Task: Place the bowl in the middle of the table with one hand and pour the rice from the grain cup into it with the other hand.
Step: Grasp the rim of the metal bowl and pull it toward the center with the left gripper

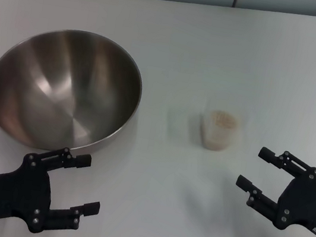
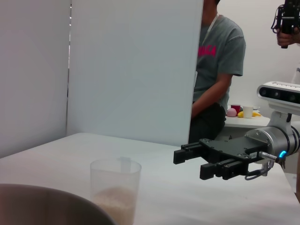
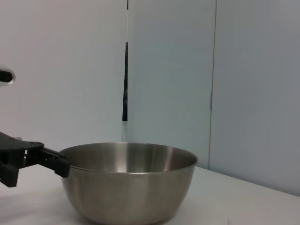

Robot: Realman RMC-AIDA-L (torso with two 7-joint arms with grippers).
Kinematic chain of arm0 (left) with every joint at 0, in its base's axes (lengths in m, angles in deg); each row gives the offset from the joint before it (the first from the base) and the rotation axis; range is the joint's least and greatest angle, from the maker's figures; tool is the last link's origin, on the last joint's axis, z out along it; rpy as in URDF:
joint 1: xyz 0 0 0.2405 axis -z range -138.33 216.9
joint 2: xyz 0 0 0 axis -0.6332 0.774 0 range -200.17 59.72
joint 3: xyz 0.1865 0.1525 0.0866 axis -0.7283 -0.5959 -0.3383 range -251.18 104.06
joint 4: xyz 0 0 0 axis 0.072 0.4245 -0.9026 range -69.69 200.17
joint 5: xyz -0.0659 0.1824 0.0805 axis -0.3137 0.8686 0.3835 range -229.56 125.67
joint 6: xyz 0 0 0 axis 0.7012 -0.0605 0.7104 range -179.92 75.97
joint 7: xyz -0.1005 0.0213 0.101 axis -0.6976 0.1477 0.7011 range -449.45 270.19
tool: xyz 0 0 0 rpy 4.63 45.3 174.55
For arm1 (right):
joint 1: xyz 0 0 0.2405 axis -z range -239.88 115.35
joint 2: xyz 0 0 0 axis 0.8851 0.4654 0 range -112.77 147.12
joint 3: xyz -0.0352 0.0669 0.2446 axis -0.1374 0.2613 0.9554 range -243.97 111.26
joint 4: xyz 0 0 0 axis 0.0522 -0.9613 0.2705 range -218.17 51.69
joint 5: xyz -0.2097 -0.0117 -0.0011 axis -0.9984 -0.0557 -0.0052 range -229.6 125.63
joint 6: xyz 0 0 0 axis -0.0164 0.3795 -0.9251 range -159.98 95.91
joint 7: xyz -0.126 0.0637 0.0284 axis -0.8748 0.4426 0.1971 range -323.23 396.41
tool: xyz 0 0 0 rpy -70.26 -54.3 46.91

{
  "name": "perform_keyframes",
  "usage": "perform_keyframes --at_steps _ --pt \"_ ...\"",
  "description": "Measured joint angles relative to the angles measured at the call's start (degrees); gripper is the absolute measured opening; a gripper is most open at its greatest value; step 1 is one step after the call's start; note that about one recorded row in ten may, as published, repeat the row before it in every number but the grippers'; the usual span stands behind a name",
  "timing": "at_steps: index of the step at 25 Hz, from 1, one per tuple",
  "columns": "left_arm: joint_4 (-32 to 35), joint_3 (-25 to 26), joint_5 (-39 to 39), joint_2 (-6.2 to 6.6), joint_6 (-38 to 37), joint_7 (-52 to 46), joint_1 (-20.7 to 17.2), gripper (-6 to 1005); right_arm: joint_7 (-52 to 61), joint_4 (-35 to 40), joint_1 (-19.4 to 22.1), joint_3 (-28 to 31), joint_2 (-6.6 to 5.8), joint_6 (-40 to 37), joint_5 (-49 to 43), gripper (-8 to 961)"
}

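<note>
Bowl sits at nine o'clock, cup of rice near centre, left gripper and right gripper both gaping, empty; the light cup probably tips if nudged sideways.

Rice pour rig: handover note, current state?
Left hand: open, empty, just on the robot's side of the bowl.
Right hand: open, empty, to the right of the cup.
Bowl: upright on the left of the table, empty, not yet centred.
Cup: upright right of centre, rice inside.
Done: nothing grasped.
Left: move the bowl to the middle with one hand, grasp the cup with the other, pour the rice in.
</note>
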Motion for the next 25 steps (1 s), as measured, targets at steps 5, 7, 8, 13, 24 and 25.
perform_keyframes --at_steps 5,7,8,13,24,25 --pt "0.06 0.54 0.0 0.0 0.04 0.0 -0.06 813 0.0 0.0 -0.17 0.0 0.0 -0.02 0.0 685" --pt "0.08 0.56 0.0 0.0 0.05 0.0 -0.07 813 0.0 0.0 -0.18 0.0 -0.02 -0.04 0.0 685" --pt "0.1 0.57 0.0 0.0 0.05 0.0 -0.08 813 0.0 0.0 -0.18 0.0 -0.04 -0.09 0.0 685" --pt "0.3 4.06 0.0 0.0 0.03 0.42 -0.17 813 0.0 -0.01 -0.63 0.0 -0.02 -0.05 0.23 684" --pt "0.9 30.95 -8.21 0.03 -3.54 -15.31 -0.78 813 0.0 -2.25 -2.28 0.52 0.03 1.4 0.51 684" --pt "2.14 33.74 -8.95 0.1 -2.61 -21.44 -0.53 813 0.0 -2.53 -2.64 0.61 0.02 1.79 0.61 684"
